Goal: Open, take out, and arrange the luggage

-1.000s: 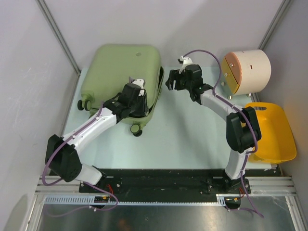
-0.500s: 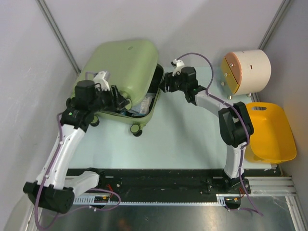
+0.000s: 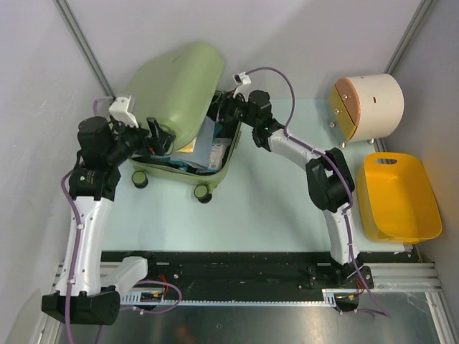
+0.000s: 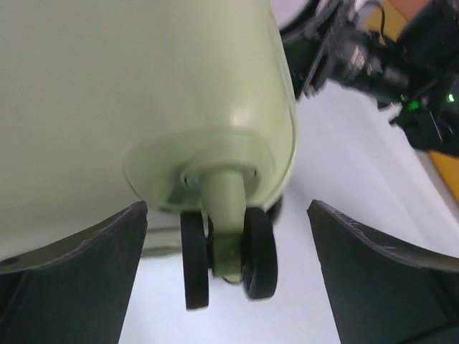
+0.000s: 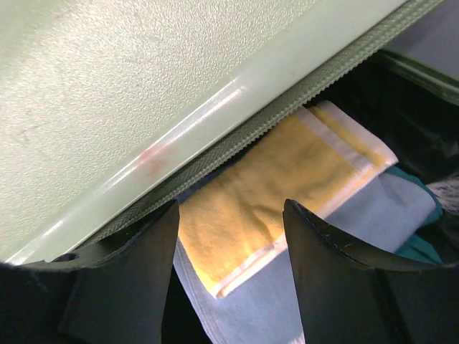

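Note:
The pale green luggage (image 3: 176, 79) lies at the back left with its lid tilted up and its lower shell (image 3: 219, 166) flat on the table. Inside lie a folded yellow towel (image 5: 272, 193) and a pale blue cloth (image 5: 287, 308). My left gripper (image 3: 159, 136) is open at the lid's near corner. In the left wrist view its black-and-green wheel (image 4: 229, 251) hangs between the left gripper's (image 4: 228, 287) fingers, touching neither. My right gripper (image 3: 224, 109) is open at the lid's right edge. In the right wrist view it (image 5: 229, 272) sits under the zipper rim, above the towel.
A cream drum (image 3: 373, 104) lies on its side at the back right. A yellow basket (image 3: 398, 197) stands in front of it at the right edge. Grey walls close in behind and to the left of the suitcase.
The lid has swung up further, showing the towels inside. My left arm moved left to the lid's wheel corner and its jaws widened. My right gripper moved left to the lid's edge.

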Tool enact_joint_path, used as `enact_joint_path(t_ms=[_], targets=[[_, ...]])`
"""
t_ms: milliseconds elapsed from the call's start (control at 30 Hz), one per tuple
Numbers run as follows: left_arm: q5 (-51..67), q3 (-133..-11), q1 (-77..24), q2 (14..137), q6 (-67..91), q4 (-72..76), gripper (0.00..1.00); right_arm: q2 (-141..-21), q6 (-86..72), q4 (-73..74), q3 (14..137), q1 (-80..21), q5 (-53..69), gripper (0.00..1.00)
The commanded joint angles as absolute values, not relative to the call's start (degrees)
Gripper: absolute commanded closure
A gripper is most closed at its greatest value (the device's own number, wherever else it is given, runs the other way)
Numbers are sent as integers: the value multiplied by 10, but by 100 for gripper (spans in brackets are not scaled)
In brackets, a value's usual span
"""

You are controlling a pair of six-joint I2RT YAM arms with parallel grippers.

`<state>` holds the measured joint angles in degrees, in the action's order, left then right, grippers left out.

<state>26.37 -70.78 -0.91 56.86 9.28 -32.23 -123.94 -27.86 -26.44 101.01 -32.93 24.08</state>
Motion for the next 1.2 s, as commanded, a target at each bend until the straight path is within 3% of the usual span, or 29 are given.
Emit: enact_joint_path(t_ms=[0, 167, 267, 367, 567, 800, 933, 1167], targets=[[151, -773, -8, 549, -55, -248, 0, -1240, -314, -334, 1066, -344, 242, 35], [42, -839, -60, 557, -239, -248, 0, -1253, -314, -335, 1092, -350, 239, 34], [-37, -818, -233, 549, -370, -248, 0, -1266, -314, -331, 1114, -356, 239, 34], [-164, -781, -335, 565, -466, -243, 0, -1277, -316, -327, 1137, -360, 237, 34], [-289, -734, -430, 609, -562, -201, 0, -1288, -316, -324, 1159, -367, 234, 33], [-406, -609, -459, 642, -718, -33, 0, -1288, -316, -323, 1161, -370, 231, 33], [-464, -502, -441, 674, -891, 217, 0, -1283, -316, -323, 1159, -369, 235, 33], [-481, -496, -394, 702, -971, 320, 14, -1277, -316, -320, 1148, -370, 240, 33]])
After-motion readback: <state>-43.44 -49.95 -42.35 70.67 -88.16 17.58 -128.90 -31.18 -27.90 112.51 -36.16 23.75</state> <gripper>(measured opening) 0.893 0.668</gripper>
